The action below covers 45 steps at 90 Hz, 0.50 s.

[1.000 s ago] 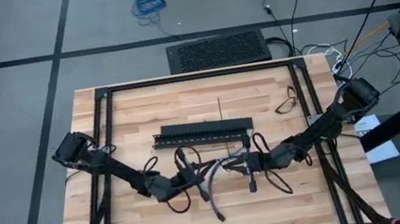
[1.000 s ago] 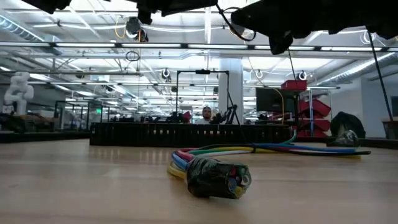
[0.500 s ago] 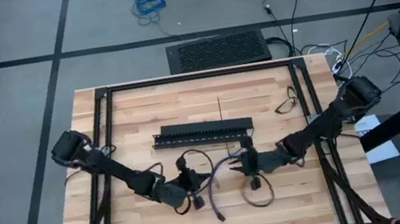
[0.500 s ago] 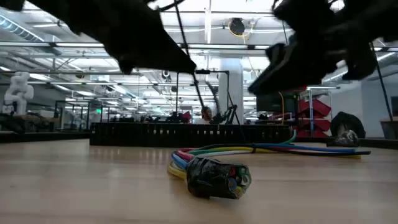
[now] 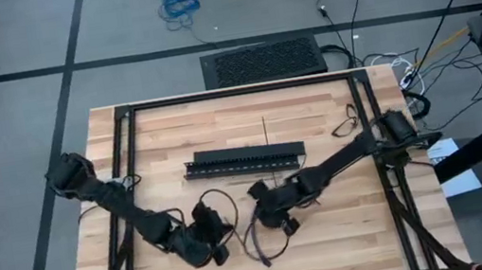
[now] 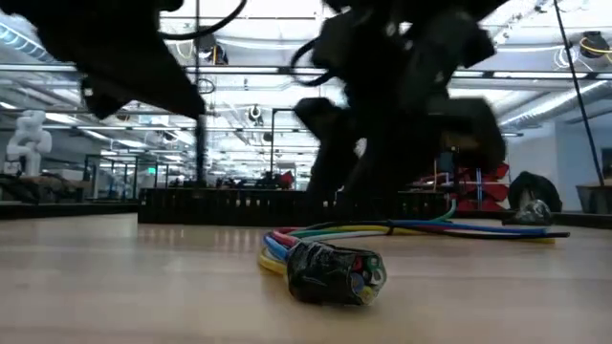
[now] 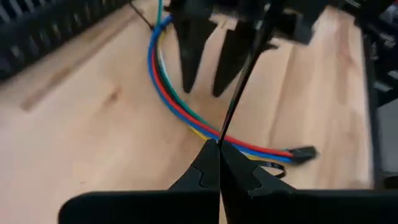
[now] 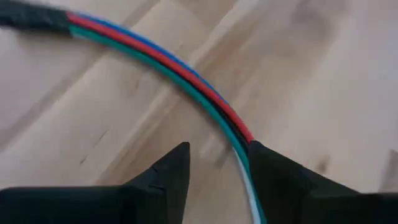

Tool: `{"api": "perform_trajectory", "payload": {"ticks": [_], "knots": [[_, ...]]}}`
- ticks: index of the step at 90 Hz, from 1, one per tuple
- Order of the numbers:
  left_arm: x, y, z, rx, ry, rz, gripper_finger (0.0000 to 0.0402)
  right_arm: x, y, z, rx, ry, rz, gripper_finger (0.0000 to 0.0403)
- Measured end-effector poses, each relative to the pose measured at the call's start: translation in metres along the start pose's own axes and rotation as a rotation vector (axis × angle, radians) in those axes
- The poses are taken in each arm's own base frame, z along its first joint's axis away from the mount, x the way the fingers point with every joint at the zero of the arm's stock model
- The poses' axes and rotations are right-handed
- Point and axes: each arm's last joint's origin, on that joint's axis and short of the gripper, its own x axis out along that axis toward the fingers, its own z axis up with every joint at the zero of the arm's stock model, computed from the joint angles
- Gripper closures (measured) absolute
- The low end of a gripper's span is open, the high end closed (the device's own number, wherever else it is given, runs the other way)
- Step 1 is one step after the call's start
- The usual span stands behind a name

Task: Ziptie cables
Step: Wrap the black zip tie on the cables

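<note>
Wooden table [image 5: 351, 233] | cables [image 5: 258, 238] lay lower centre, right of left gripper | left gripper [image 7: 219, 163] pinched shut on ziptie [image 7: 239, 87], probably keeping it taut for looping | right gripper [image 8: 219, 163] spread open, low over cables [image 8: 168, 65], seemingly ready to grab

Two dark, jointed arms trail black cables and end in pointed, matte-black fingers [image 7: 198, 171].

Left gripper [image 5: 220, 250] is sitting low at table's 6 o'clock, fingers pressed together. Right gripper [image 5: 258, 217] is reaching toward centre, pointing to 8 o'clock, fingers [image 8: 171, 171] parted.
</note>
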Motion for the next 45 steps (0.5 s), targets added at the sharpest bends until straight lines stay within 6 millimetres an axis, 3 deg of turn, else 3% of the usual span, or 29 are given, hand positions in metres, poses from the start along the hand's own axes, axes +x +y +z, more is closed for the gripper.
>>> {"api": "perform_trajectory", "payload": {"ticks": [19, 45], "knots": [[-0.008, -0.001, -0.013, -0.018, 0.022, 0.033, 0.0402, 0.017, -0.006, 0.019, -0.13, 0.069, 0.039, 0.0245], [-0.008, 0.002, -0.014, -0.015, 0.031, 0.057, 0.0402, 0.014, -0.011, 0.032, -0.19, 0.067, 0.053, 0.0245]]}}
